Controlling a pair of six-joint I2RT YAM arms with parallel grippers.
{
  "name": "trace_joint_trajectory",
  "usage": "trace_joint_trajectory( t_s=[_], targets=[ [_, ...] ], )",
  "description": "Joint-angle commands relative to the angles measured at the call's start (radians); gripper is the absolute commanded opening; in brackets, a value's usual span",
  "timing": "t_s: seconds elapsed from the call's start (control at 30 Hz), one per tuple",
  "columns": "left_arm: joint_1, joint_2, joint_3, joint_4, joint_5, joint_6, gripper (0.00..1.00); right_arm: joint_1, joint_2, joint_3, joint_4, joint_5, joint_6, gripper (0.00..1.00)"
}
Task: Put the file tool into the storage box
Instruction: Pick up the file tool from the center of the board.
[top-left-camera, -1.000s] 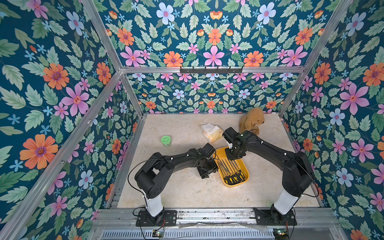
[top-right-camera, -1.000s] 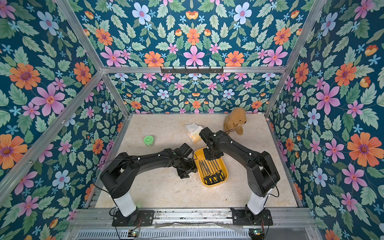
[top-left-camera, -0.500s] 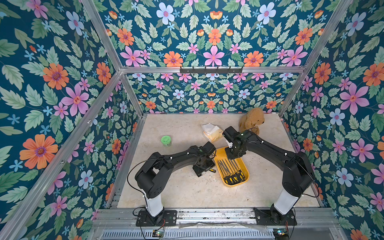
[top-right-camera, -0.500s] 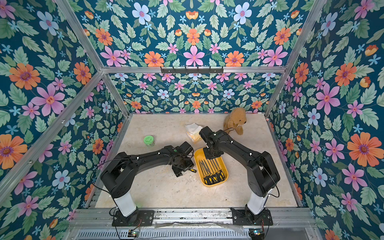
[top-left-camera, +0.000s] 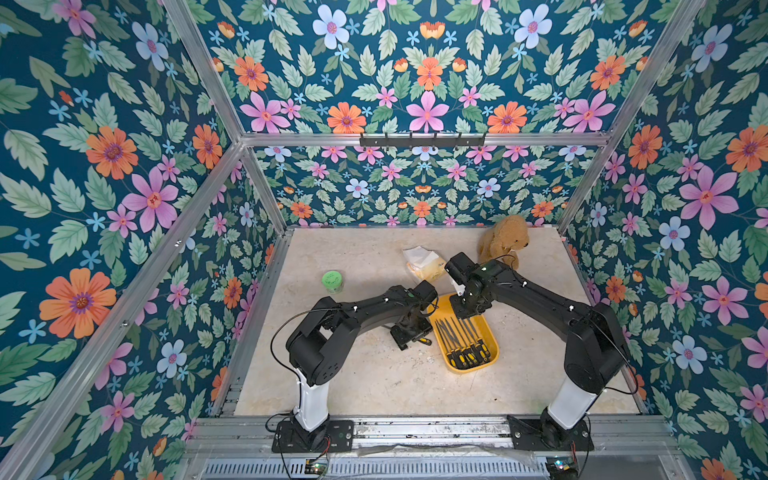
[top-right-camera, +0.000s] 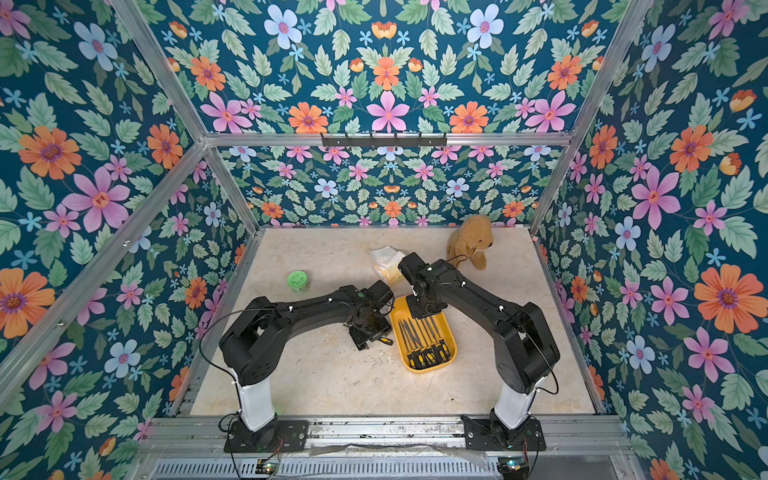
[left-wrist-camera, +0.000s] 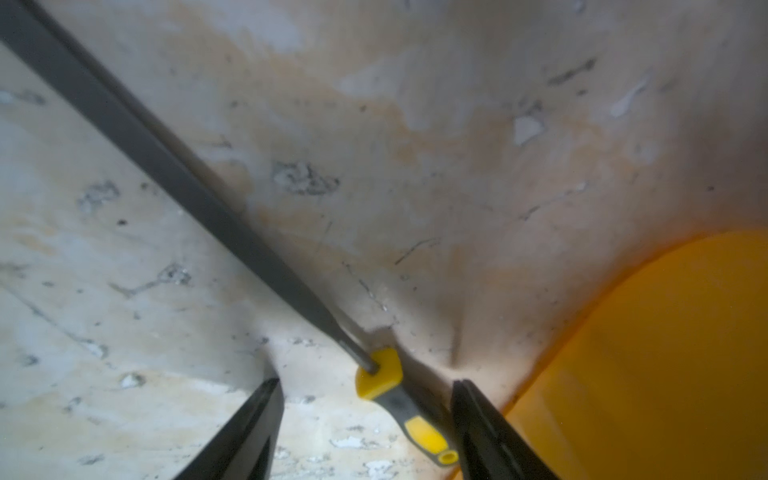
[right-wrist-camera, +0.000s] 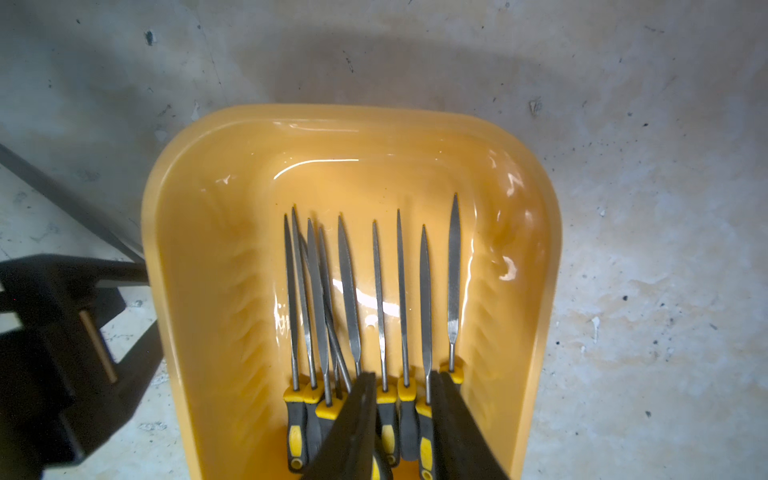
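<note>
File tool (left-wrist-camera: 249, 243): on worktop (left-wrist-camera: 457, 145), mid-area, just beside storage box (left-wrist-camera: 665, 353), outside it.
Handling: light, stiff, slick steel; I'd take the rubbery handle (left-wrist-camera: 419, 428).
L gripper (left-wrist-camera: 363, 384): spread astride handle.
R gripper (right-wrist-camera: 401, 374): barely parted over storage box, empty.

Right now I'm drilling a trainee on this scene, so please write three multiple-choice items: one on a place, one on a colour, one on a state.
1. Where is the loose file?
A) lying on the table beside the storage box
B) inside the storage box
C) lifted clear of the table

2. What colour is the lid of the small jar?
A) red
B) white
C) green

3. How does the left claw stand?
A) shut on nothing
B) open, with the loose file's handle between its fingers
C) shut on the small jar

Key:
1 A: the left wrist view shows it flat on the marble next to the yellow wall.
2 C: both top views show a green lid.
3 B: the fingers stand apart on either side of the handle.
</note>
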Motion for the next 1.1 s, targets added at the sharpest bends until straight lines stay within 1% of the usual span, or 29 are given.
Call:
trace_joint_trajectory(
  t_s=[0.0, 0.07, 0.13, 0.2, 0.33, 0.4, 0.53, 0.6, 0.7, 0.73, 0.8, 0.87, 0.93, 1.0, 1.07],
  targets=[
    [-0.001, 0.019, 0.003, -0.082, 0.03, 0.067, 0.62, 0.0, 0.003, -0.001, 0.0, -0.005, -0.007, 0.28],
    [0.0, 0.034, 0.023, -0.127, 0.022, 0.101, 0.62, 0.001, 0.003, 0.002, 0.002, -0.007, -0.009, 0.28],
    [0.002, 0.045, 0.04, -0.176, 0.012, 0.129, 0.58, 0.001, 0.004, 0.005, 0.001, -0.004, -0.011, 0.28],
    [0.005, 0.035, 0.035, -0.18, 0.016, 0.138, 0.49, 0.0, 0.004, 0.006, 0.001, -0.002, -0.01, 0.28],
    [0.006, -0.005, 0.001, -0.191, 0.015, 0.159, 0.39, 0.001, -0.002, 0.008, 0.0, -0.002, -0.012, 0.28],
    [0.009, -0.027, -0.029, -0.19, 0.017, 0.177, 0.3, 0.001, -0.001, 0.007, 0.0, -0.001, -0.012, 0.28],
    [0.018, -0.07, -0.072, -0.173, 0.024, 0.219, 0.18, 0.0, 0.008, 0.018, -0.005, -0.015, -0.01, 0.27],
    [0.019, -0.104, -0.093, -0.158, 0.023, 0.254, 0.13, 0.0, 0.009, 0.034, -0.005, -0.045, -0.008, 0.27],
    [0.022, -0.17, -0.124, -0.154, 0.028, 0.314, 0.07, 0.001, 0.01, 0.076, 0.003, -0.119, 0.014, 0.27],
    [0.021, -0.199, -0.136, -0.11, 0.04, 0.337, 0.07, 0.0, 0.009, 0.092, 0.01, -0.155, 0.029, 0.28],
    [0.019, -0.28, -0.179, -0.022, 0.107, 0.387, 0.06, 0.0, 0.0, 0.114, 0.056, -0.264, 0.071, 0.3],
    [0.019, -0.353, -0.221, 0.057, 0.18, 0.415, 0.06, -0.004, -0.005, 0.115, 0.124, -0.388, 0.119, 0.33],
    [0.019, -0.42, -0.254, 0.112, 0.229, 0.435, 0.06, -0.004, 0.003, 0.108, 0.187, -0.493, 0.18, 0.35],
    [0.019, -0.459, -0.269, 0.111, 0.243, 0.459, 0.03, -0.002, 0.021, 0.087, 0.249, -0.591, 0.23, 0.35],
    [0.019, -0.477, -0.278, 0.1, 0.255, 0.471, 0.02, 0.0, 0.03, 0.062, 0.297, -0.627, 0.272, 0.35]
  ],
)
